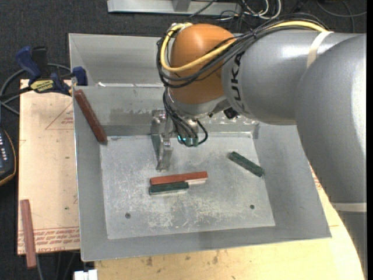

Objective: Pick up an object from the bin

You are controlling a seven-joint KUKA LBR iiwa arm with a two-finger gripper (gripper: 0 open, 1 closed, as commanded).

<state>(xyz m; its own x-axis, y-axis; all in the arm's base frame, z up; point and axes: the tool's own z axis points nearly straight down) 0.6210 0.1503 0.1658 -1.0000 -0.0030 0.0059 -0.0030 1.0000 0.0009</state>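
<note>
My gripper [163,165] hangs low over the middle of the bin floor, its two thin fingers meeting at the tips with nothing between them. Just below and to the right of the tips lies a reddish-brown flat bar [180,178], and a dark green bar [168,188] lies right against its near side. The tips stand close to the left end of this pair, apart from it. A second dark green bar [246,163] lies at an angle to the right, well away from the gripper.
A long brown stick [90,116] leans against the bin's left wall. The arm and its orange dome cover the back middle and right of the bin. Bare floor stretches across the front.
</note>
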